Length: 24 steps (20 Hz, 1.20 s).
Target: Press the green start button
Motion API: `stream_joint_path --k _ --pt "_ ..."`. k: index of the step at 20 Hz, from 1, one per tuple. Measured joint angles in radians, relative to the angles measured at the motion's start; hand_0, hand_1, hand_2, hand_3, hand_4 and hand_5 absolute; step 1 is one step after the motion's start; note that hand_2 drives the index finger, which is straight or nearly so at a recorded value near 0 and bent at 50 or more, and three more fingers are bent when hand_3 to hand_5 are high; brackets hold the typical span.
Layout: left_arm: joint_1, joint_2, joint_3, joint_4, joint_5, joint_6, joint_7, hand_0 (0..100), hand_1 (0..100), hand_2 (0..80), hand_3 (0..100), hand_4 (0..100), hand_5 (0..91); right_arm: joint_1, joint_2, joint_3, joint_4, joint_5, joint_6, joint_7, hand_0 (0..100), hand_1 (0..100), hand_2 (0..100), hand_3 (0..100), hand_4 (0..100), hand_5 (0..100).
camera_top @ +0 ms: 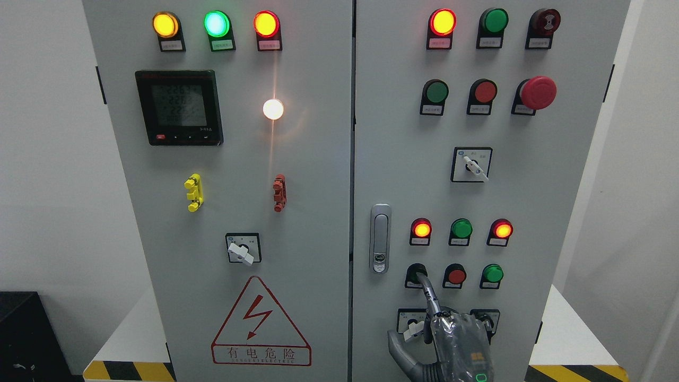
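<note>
My right hand [424, 286] rises from the bottom edge, right of the middle, in front of the right cabinet door. Its index finger [428, 292] is stretched up and its tip rests on a dark green push button [414, 271] at the left of the lower button row. The thumb [397, 342] sticks out to the left and the other fingers are curled in. The hand holds nothing. A red button [455, 276] and a brighter green button [493, 274] sit to the right in the same row. The left hand is out of view.
Above the row are indicator lamps: red lit [421, 229], green [461, 228], red lit [502, 229]. Higher up are a selector switch [473, 165], a green button [436, 92], a red button [484, 92] and a red mushroom stop [537, 92]. A door handle [380, 239] is to the left of the hand.
</note>
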Motion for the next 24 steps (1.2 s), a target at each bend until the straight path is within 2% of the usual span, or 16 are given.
stream_joint_path --k 5,10,15,16,18,19,20,21,22,24 --pt "0.0 0.0 0.0 0.0 0.0 0.0 0.0 12 56 0.0 0 0 0.0 0.0 0.0 0.0 0.0 -0.005 0.0 0.002 36 32 0 93 86 100" --pt "0.0 0.0 0.0 0.0 0.0 0.0 0.0 12 56 0.0 0 0 0.0 0.006 0.002 0.001 -0.011 -0.034 -0.011 0.007 44 33 0 92 85 100" --pt "0.0 0.0 0.0 0.0 0.0 0.0 0.0 12 56 0.0 0 0 0.0 0.034 0.003 0.001 -0.041 -0.091 -0.042 0.018 47 32 0 90 83 99" --pt "0.0 0.0 0.0 0.0 0.0 0.0 0.0 12 56 0.0 0 0 0.0 0.041 0.003 0.002 -0.049 -0.103 -0.048 0.018 48 30 0 88 82 92" --pt "0.0 0.0 0.0 0.0 0.0 0.0 0.0 12 56 0.0 0 0 0.0 0.055 0.003 0.002 -0.066 -0.128 -0.058 0.015 48 29 0 87 81 90" --pt "0.0 0.0 0.0 0.0 0.0 0.0 0.0 12 56 0.0 0 0 0.0 0.064 0.003 0.002 -0.076 -0.142 -0.059 0.014 48 29 0 84 80 87" --pt "0.0 0.0 0.0 0.0 0.0 0.0 0.0 12 56 0.0 0 0 0.0 0.072 0.003 0.002 -0.087 -0.158 -0.06 0.013 48 28 0 79 77 83" --pt "0.0 0.0 0.0 0.0 0.0 0.0 0.0 12 56 0.0 0 0 0.0 0.081 0.003 0.002 -0.098 -0.179 -0.06 0.013 47 26 0 70 71 74" --pt "0.0 0.0 0.0 0.0 0.0 0.0 0.0 12 56 0.0 0 0 0.0 0.091 0.003 0.002 -0.109 -0.204 -0.06 0.013 45 25 0 67 68 71" --pt "0.0 0.0 0.0 0.0 0.0 0.0 0.0 12 56 0.0 0 0 0.0 0.113 0.004 0.004 -0.135 -0.26 -0.06 0.009 37 22 0 46 52 52"
